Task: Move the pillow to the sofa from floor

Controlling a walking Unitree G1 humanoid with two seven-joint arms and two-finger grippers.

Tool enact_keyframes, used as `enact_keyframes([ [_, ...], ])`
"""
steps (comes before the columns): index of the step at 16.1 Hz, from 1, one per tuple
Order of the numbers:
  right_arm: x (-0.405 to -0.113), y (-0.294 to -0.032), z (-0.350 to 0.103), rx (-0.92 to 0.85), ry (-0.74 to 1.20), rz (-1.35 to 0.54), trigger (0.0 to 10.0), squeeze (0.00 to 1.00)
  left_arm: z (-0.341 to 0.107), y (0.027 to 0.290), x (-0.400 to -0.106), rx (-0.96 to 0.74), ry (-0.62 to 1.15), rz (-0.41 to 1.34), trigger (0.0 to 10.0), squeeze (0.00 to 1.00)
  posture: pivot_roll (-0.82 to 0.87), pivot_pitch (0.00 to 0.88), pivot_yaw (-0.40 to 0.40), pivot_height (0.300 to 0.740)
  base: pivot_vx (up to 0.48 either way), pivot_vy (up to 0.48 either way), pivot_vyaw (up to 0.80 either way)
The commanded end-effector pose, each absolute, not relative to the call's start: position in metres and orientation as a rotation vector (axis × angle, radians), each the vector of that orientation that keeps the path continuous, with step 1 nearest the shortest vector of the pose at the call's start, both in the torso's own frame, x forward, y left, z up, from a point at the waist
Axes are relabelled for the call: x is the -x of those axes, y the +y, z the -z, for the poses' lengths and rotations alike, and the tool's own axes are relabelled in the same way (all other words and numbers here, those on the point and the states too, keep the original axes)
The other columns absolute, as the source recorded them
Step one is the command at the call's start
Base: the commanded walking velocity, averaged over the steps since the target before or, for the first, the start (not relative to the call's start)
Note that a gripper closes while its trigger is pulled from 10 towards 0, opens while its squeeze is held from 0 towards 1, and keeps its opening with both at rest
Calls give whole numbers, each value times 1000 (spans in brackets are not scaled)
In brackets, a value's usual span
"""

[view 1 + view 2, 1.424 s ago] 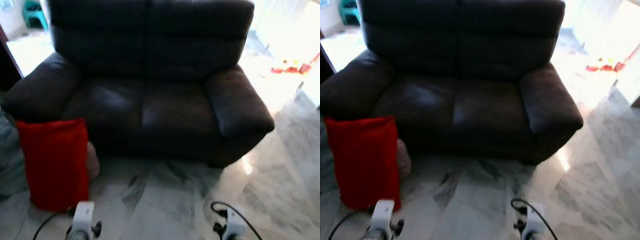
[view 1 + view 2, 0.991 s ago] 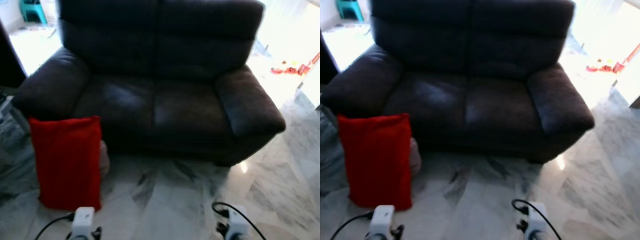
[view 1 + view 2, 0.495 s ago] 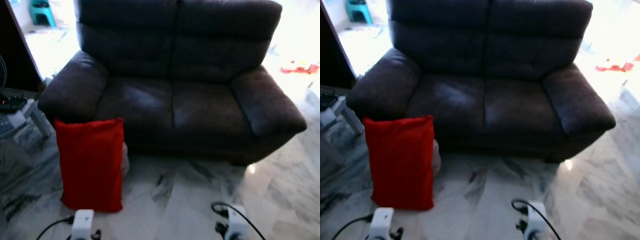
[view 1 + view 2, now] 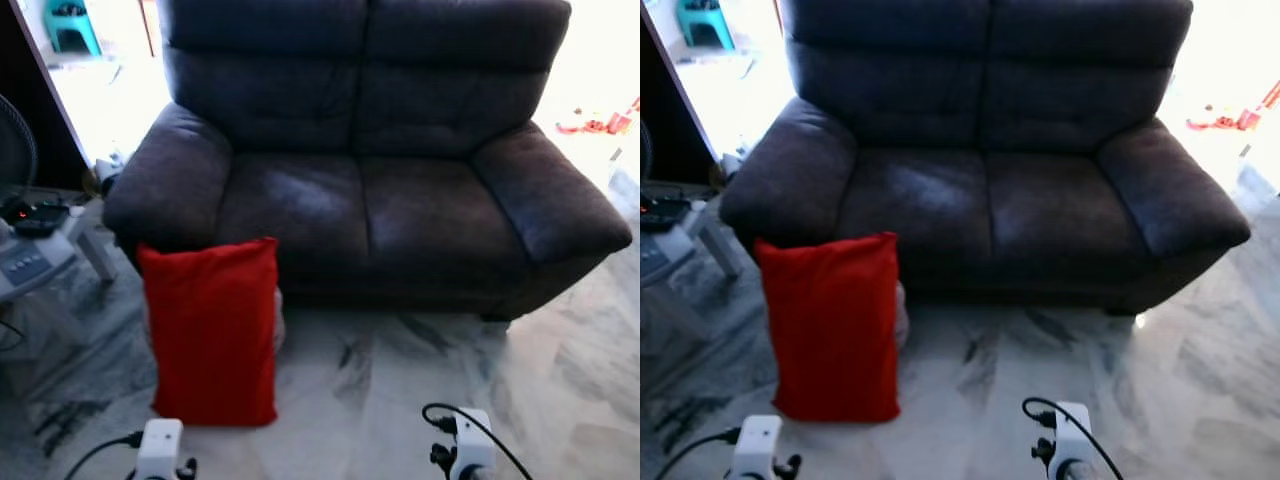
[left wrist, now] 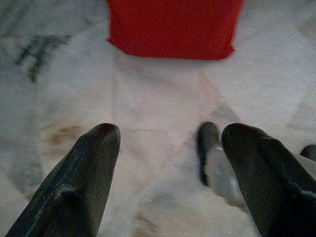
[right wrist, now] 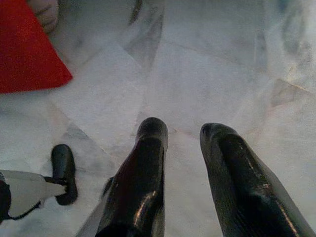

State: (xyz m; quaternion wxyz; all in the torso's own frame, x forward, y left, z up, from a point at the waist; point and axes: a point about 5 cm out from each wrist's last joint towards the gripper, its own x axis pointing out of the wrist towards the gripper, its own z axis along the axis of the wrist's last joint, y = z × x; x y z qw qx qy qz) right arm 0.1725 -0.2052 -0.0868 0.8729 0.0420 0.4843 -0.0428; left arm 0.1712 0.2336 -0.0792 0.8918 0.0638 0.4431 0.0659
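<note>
Straight ahead of the left gripper [image 5: 165, 143], whose two black fingers are spread wide with nothing between them, one red rectangular fabric pillow [image 4: 213, 330] stands upright on the white marble floor [image 4: 400, 380], its long axis vertical, leaning against the front of the one dark grey two-seat sofa [image 4: 370, 170] below its armrest. The right gripper [image 6: 180, 136], with fingers only a little apart and empty, has the pillow off to its left, so I judge the left arm is nearer for the pick.

1. The white marble floor [image 4: 400, 400] has grey veining.
2. A red pillow [image 4: 212, 330] stands upright on it, leaning against the sofa's front.
3. The dark sofa [image 4: 370, 170] rests on it.
4. A small pale side table [image 4: 40, 265] stands left of the sofa.
</note>
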Motion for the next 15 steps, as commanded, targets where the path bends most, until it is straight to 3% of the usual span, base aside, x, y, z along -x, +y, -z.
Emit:
enact_keyframes([
  [1,-166,-211,89,-99,1027,115,10000,0,83,226,-168,-122,932,-116,10000,0,71,36,-61,740,0,398,0],
  [15,-168,-209,88,-133,999,120,10000,0,81,219,-175,-127,921,-92,10000,0,79,1,-58,740,0,397,0],
])
